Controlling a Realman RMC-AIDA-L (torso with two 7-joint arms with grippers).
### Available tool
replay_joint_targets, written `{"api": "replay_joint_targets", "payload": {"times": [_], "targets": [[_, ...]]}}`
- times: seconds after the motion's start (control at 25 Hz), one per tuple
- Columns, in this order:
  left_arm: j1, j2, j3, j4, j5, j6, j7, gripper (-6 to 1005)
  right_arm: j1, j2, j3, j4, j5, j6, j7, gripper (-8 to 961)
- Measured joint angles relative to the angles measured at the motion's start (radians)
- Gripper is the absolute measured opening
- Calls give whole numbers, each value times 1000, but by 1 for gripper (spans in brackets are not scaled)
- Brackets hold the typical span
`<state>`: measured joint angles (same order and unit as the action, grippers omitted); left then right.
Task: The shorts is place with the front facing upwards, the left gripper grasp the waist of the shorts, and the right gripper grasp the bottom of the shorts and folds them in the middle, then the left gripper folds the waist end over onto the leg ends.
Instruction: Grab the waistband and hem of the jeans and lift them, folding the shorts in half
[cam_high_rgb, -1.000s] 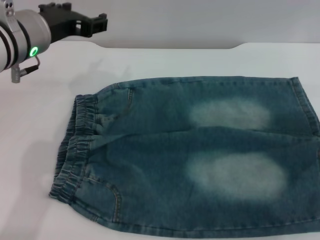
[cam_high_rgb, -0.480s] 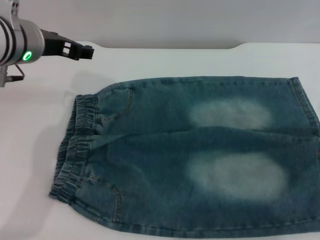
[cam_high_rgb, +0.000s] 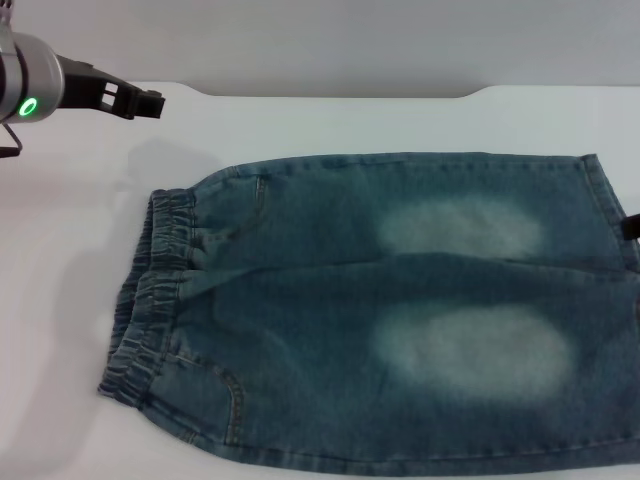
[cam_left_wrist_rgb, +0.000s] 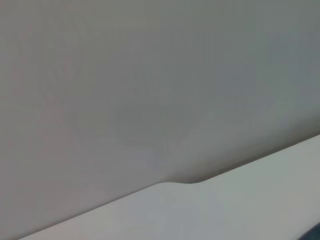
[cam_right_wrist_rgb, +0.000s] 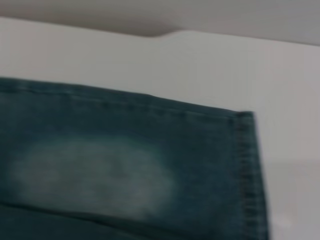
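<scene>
Denim shorts (cam_high_rgb: 380, 320) lie spread flat on the white surface (cam_high_rgb: 330, 120), front up, the elastic waist (cam_high_rgb: 150, 290) toward the left edge and the leg hems (cam_high_rgb: 610, 210) at the right edge. No fold is in the cloth, so the whole task looks to be ahead: both grasps, the fold down the middle, then the waist laid over onto the leg ends. The left end effector (cam_high_rgb: 135, 100) hovers over the far left corner of the surface, apart from the waist and holding nothing; whether its fingers are apart or together I cannot tell. The right end effector (cam_high_rgb: 632, 228) shows only as a dark sliver at the right edge, beside the hems, its state hidden. Its wrist view looks down on the far hem corner (cam_right_wrist_rgb: 242, 120)
</scene>
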<state>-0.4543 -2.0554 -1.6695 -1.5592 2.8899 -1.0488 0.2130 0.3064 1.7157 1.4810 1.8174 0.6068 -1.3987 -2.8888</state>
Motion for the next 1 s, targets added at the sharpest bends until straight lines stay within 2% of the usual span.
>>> {"api": "replay_joint_targets", "payload": {"times": [0.08,0.2,0.48,0.6,0.72,0.92,1.0], "targets": [[1,0,-12,12,0,4,11,843,5,1,8,0,33,-2,0,683],[-2,0,-32,27,0,-11,30,843,3,22,23,1,39,-27,0,684],[-18,1,-50,15,0,-151,51,843,-32,121,74,52,-94,-163,0,684],[-28,-1,-42,-10,-1,-265,49,843,-64,139,78,72,-133,-171,0,684],[-25,-2,-23,-47,0,-368,25,843,-89,132,71,73,-148,-143,0,684],[-9,-1,66,-92,0,-518,-73,843,-107,77,58,85,-145,-122,0,684],[-10,-1,94,-95,1,-564,-100,843,-110,72,55,100,-147,-127,0,683]]}}
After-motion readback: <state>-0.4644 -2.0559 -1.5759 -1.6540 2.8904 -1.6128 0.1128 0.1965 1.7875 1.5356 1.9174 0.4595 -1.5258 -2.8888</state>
